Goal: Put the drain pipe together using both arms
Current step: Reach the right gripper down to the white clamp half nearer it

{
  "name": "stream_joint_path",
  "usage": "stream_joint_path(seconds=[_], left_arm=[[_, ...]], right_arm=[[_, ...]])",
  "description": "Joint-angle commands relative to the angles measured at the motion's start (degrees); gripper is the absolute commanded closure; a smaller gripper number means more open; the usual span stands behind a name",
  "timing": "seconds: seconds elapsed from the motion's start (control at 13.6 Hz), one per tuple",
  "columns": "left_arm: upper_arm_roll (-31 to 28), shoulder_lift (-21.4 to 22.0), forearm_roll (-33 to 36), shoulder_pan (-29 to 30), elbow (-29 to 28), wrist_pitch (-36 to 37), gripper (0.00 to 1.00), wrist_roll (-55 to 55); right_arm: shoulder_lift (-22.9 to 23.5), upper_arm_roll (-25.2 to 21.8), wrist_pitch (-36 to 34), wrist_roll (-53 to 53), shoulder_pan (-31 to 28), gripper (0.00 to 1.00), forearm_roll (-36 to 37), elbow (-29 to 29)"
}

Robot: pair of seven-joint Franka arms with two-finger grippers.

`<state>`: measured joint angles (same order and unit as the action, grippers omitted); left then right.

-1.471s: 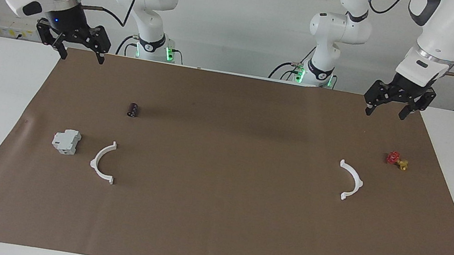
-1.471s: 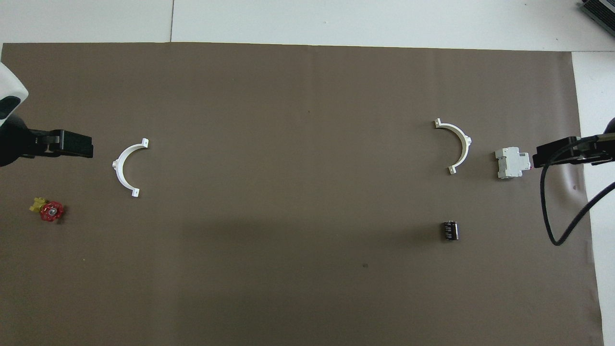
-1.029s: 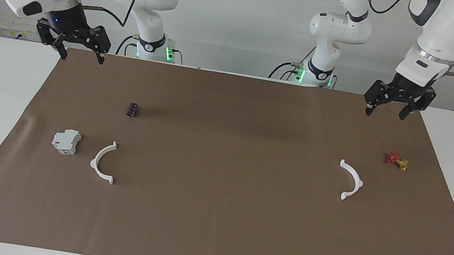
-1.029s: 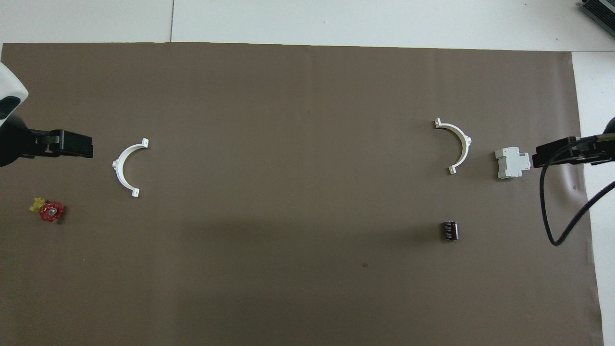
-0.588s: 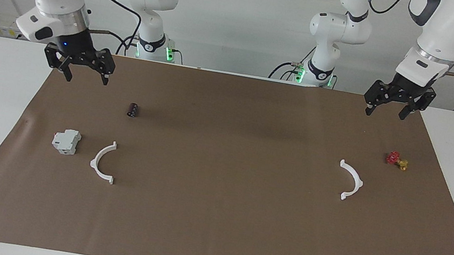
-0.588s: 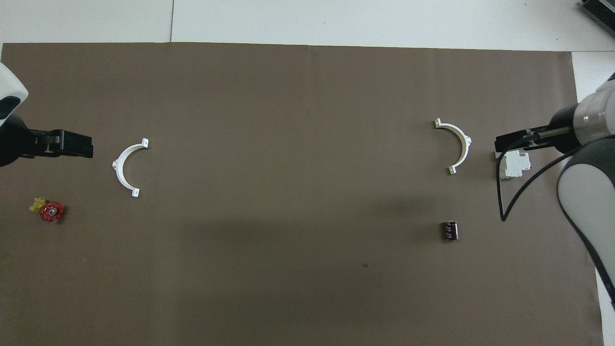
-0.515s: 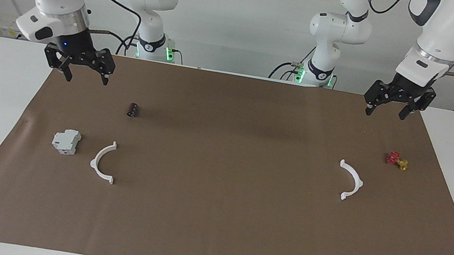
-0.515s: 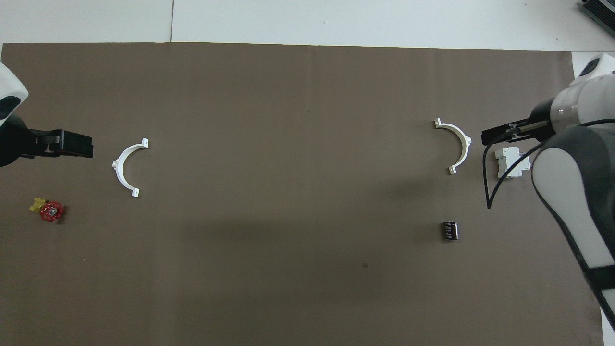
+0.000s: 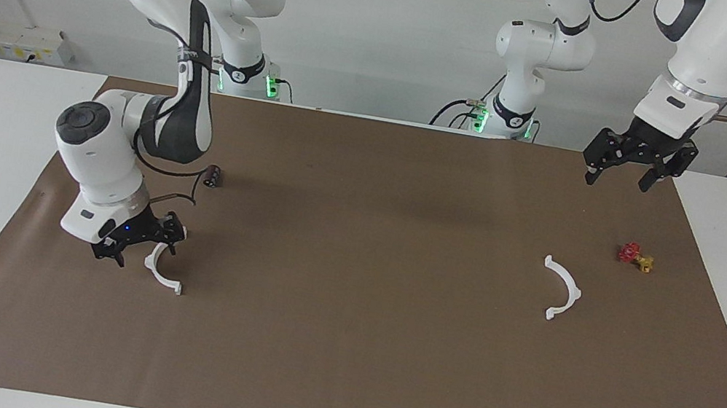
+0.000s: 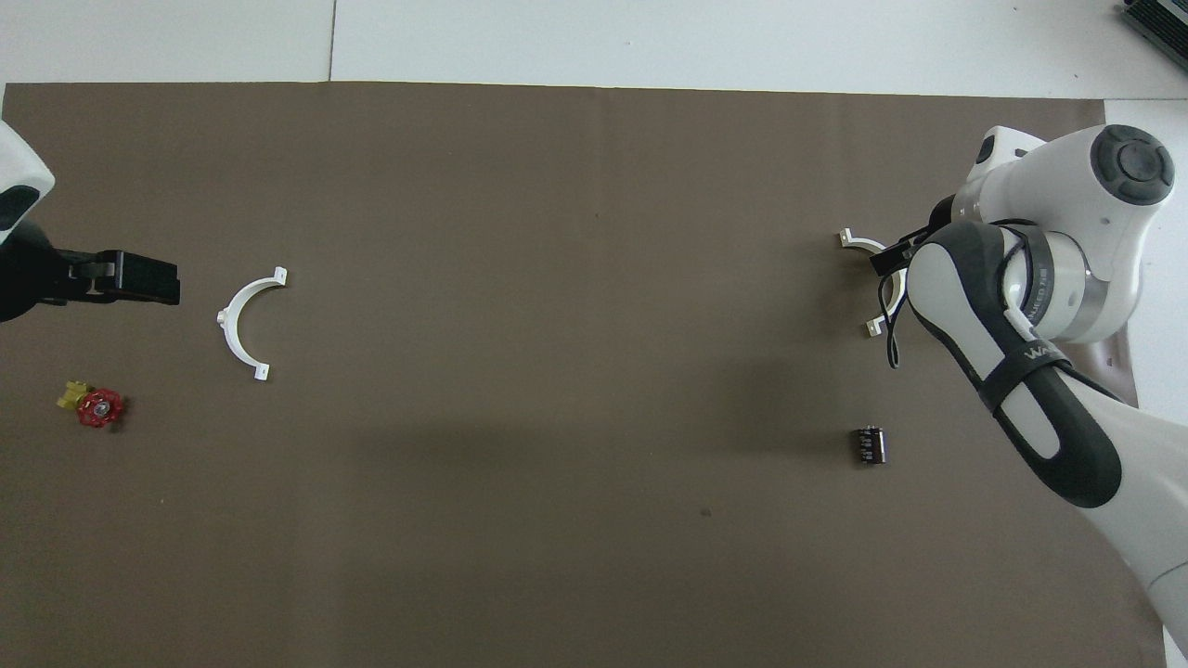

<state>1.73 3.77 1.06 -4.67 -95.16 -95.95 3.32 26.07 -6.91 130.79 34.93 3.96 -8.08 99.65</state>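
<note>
Right gripper [image 9: 138, 244] low over my half-ring [image 9: 164, 272].
Its jaws gape, gripping nothing; left gripper [image 9: 624, 169] waits open above the worktop's edge.

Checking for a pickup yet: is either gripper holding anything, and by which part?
Nothing is held. The right gripper is open, low over one half-ring; the left gripper waits open, apart from the other half-ring.

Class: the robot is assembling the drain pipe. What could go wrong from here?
1. The open right gripper hangs low over the end of one half-ring; the thin part could slide instead of being gripped.
2. The other half-ring lies near the valve; the waiting left gripper might bump it.
</note>
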Motion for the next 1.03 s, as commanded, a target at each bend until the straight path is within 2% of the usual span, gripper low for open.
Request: stream_joint_path(seconds=[0.0,0.22,0.29,0.37,0.44,0.51,0.81,0.96], left_arm=[[0.3,0.8,1.0,0.5,-0.9,-0.8,0.0,-0.6],[0.3,0.8,1.0,0.6,-1.0,-0.9,0.0,-0.6],[0.3,0.8,1.0,0.5,-1.1,-0.9,0.0,-0.6],[0.3,0.8,1.0,0.5,-1.1,-1.0,0.0,-0.6],[0.3,0.9,1.0,0.5,-1.2,-1.0,0.0,-0.6],[0.3,0.9,1.0,0.5,-1.2,-1.0,0.0,-0.6],[0.3,0.9,1.0,0.6,-1.3,-1.1,0.0,-0.6],[0.3,0.9,1.0,0.6,-1.3,-1.3,0.0,-0.6]], right_arm=[[1.6,0.3,4.5,6.6,-1.1,0.0,-4.1,2.5],[1.9,0.3,5.1,6.7,-1.2,0.04,-4.1,2.8],[1.9,0.3,5.1,6.7,-1.2,0.14,-4.1,3.2],[1.9,0.3,5.1,6.9,-1.2,0.36,-4.1,3.1],[1.9,0.3,5.1,6.6,-1.1,0.71,-4.1,3.1],[2.0,0.2,5.1,6.6,-1.1,1.0,-4.1,3.1],[1.4,0.1,3.2,2.4,0.1,1.0,-3.2,2.0],[0.8,0.0,-1.5,-0.5,1.6,1.0,-1.4,-0.2]])
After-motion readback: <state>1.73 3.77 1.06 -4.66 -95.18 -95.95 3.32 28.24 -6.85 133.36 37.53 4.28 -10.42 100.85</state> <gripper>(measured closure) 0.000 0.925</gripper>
